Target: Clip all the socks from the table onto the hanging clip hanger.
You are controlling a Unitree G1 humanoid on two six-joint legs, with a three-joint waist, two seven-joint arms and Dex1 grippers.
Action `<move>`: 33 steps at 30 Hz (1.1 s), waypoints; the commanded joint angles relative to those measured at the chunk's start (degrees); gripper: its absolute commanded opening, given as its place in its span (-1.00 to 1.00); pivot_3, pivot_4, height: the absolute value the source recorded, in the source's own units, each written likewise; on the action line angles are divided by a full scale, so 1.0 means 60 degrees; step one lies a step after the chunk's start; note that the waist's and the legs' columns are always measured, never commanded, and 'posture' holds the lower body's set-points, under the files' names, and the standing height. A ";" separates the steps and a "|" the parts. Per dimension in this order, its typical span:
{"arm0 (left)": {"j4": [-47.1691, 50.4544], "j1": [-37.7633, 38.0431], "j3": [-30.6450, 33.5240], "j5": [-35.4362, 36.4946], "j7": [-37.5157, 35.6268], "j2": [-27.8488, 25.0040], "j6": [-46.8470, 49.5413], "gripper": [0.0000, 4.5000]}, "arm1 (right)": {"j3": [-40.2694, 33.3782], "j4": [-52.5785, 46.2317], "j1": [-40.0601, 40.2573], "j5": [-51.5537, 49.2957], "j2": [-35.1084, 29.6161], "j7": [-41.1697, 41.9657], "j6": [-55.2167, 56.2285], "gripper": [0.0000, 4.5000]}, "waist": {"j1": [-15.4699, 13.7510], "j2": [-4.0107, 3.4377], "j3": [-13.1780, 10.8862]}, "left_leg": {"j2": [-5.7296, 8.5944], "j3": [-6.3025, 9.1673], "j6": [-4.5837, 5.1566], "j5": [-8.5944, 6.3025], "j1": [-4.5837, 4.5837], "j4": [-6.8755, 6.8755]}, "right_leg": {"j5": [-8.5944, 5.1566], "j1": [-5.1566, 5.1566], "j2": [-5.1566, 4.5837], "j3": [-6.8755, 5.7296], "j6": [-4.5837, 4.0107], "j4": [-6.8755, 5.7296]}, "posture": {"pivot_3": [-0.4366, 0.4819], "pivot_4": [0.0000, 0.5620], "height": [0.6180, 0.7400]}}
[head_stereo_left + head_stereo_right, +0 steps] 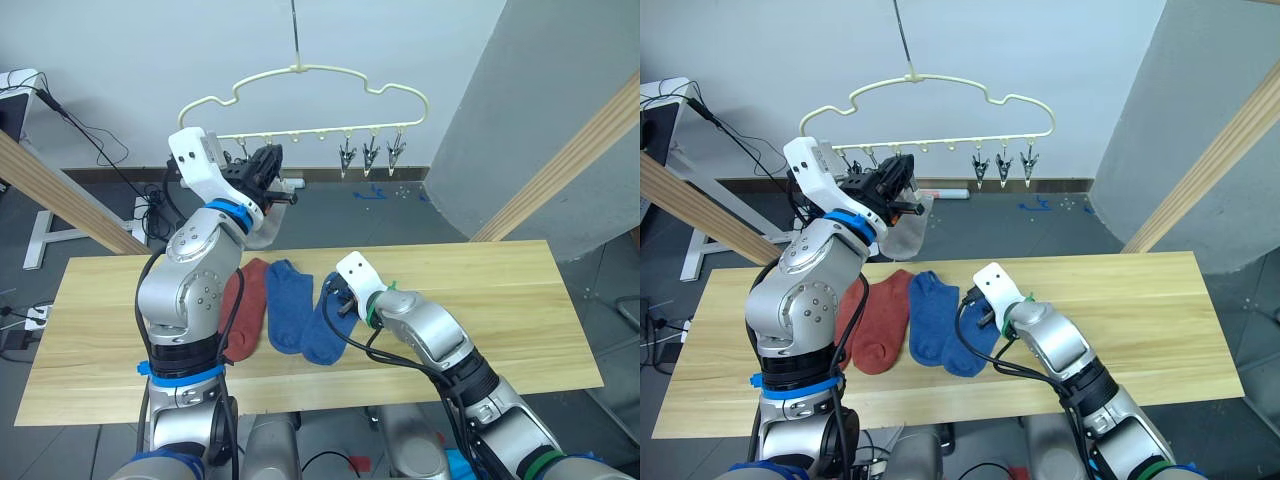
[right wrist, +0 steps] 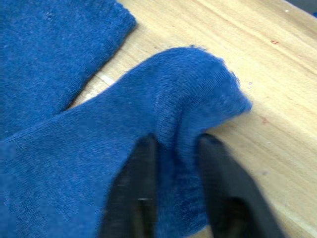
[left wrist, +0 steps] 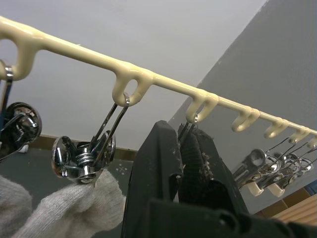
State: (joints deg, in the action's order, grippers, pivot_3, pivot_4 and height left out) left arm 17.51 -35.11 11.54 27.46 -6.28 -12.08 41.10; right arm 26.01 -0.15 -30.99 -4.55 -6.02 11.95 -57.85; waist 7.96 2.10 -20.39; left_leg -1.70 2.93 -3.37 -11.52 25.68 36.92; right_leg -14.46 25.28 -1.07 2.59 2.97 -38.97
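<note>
The pale yellow clip hanger point(image 1: 300, 70) hangs above the far side of the table point(image 1: 500, 300). My left gripper point(image 1: 266, 165) is raised to its row of clips, and its fingers point(image 3: 158, 163) are shut on a silver clip point(image 3: 188, 130). A light grey sock point(image 1: 905, 235) hangs from the clip beside it point(image 3: 84, 161). On the table lie two rust-red socks point(image 1: 248, 305), partly behind my left arm, and two blue socks point(image 1: 287, 305). My right gripper point(image 2: 176, 144) is down on the nearer blue sock point(image 1: 325, 335), pinching a raised fold of it.
Three free clips point(image 1: 370, 155) hang at the hanger's right end. Thick wooden poles slant up at the left point(image 1: 60, 200) and right point(image 1: 560, 170). Cables and a white stand leg point(image 1: 45, 235) lie on the floor behind the table.
</note>
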 commanded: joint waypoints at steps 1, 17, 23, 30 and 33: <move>0.0418 -0.0181 0.0134 0.0295 0.0039 0.0001 0.0093 -1.00 | -0.0023 -0.0168 0.0075 0.0239 0.0025 -0.0019 0.0079 -0.99 | -0.0001 0.0000 0.0000 | 0.0000 0.0000 0.0000 0.0000 0.0000 0.0000 | 0.0000 0.0000 0.0000 0.0000 0.0001 0.0000 | -0.55 0.36 1.00; 0.0408 -0.0616 0.0839 0.1776 0.0016 -0.0340 0.1277 -1.00 | -0.0929 -0.1816 0.0029 -0.0640 -0.0614 0.2022 0.1437 -0.99 | 0.0004 0.0002 -0.0008 | 0.0000 0.0003 -0.0001 0.0000 0.0002 -0.0004 | -0.0015 0.0002 0.0002 -0.0003 0.0025 0.0003 | -0.52 0.32 1.00; 0.0386 -0.0668 0.0938 0.2146 0.0022 -0.0668 0.1585 -1.00 | -0.2567 -0.2501 -0.0541 -0.2453 0.0374 0.2552 0.0876 -0.99 | 0.0000 0.0001 -0.0008 | -0.0002 0.0004 -0.0001 0.0000 0.0002 -0.0005 | 0.0007 0.0003 0.0001 -0.0003 -0.0011 0.0001 | -0.50 0.31 1.00; 0.0348 -0.0614 0.1062 0.2516 0.0111 -0.0822 0.1841 -1.00 | -0.2847 -0.2010 -0.1185 -0.2915 0.0948 0.2444 0.1126 -0.99 | -0.0037 0.0001 -0.0008 | 0.0002 0.0006 -0.0001 -0.0001 0.0006 -0.0009 | 0.0011 0.0005 -0.0004 -0.0008 -0.0018 0.0004 | -0.48 0.28 1.00; 0.0332 -0.0624 0.1085 0.2540 0.0139 -0.0861 0.1856 -1.00 | -0.2888 -0.1665 -0.1479 -0.2949 0.1152 0.2442 0.1318 -0.99 | -0.0032 0.0001 -0.0008 | 0.0000 0.0005 -0.0001 -0.0001 0.0008 -0.0010 | 0.0011 0.0011 -0.0003 -0.0008 -0.0019 0.0001 | -0.45 0.26 1.00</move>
State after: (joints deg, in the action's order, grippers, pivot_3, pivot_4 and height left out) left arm 17.46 -38.22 17.28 41.63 -5.58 -16.64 52.44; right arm 9.49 -9.49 -38.86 -21.00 0.07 26.16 -51.53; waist 7.77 2.11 -20.44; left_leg -1.71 2.98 -3.38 -11.52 25.73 36.86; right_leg -14.39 25.35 -1.09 2.52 2.85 -38.96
